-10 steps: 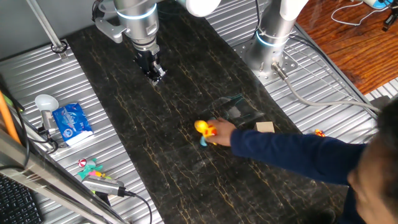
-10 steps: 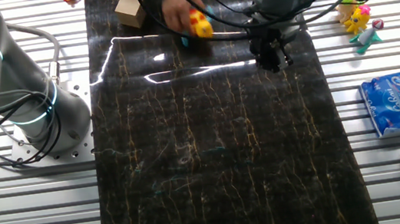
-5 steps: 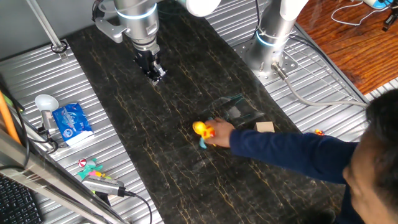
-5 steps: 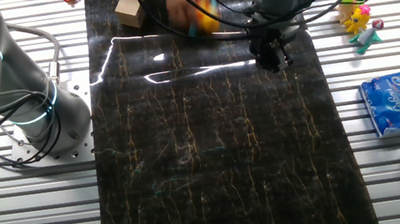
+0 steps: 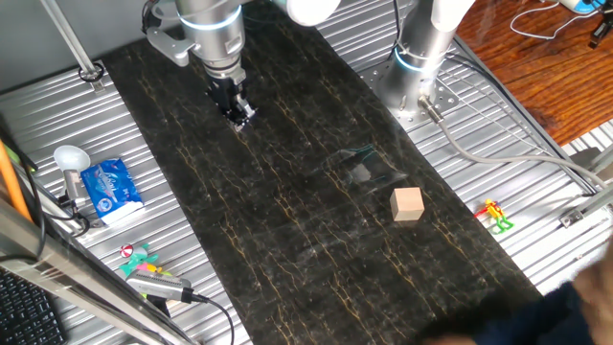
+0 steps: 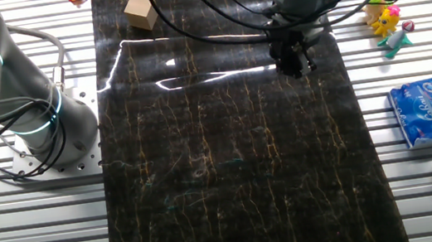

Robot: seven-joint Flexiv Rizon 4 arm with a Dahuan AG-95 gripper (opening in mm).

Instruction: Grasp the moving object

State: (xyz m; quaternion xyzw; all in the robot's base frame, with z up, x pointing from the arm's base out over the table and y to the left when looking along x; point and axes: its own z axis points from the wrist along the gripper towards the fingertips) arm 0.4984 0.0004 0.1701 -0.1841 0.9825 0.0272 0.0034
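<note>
- The moving object shows in neither view: no thing on the mat answers to it, so its place cannot be given.
- With it out of sight, its weight, stiffness, slipperiness and best hold cannot be judged. A thing that moves probably calls for closing across its widest firm part once it appears.
- The gripper (image 5: 238, 112) hangs well above the dark marbled mat (image 5: 287, 201), toward 11 o'clock from the mat's middle in one fixed view. It holds nothing.
- Its dark fingers look close together, but how far apart they stand I cannot tell in either view (image 6: 295, 62).
- The tan wooden cube (image 5: 407, 204) rests on the mat well apart from the gripper, at about 4 o'clock from the mat's middle.
- The mat looks glossy and catches glare, so a light thing would likely slide on it.
- Beyond the mat lies the ribbed metal table (image 5: 57, 115). It carries a thin toy figure (image 5: 493, 214) at 3 o'clock of the cube, a blue packet (image 5: 110, 189) and a second arm's base (image 5: 420, 59).
- A dark blurred shape (image 5: 536, 321) fills the 5 o'clock corner.
</note>
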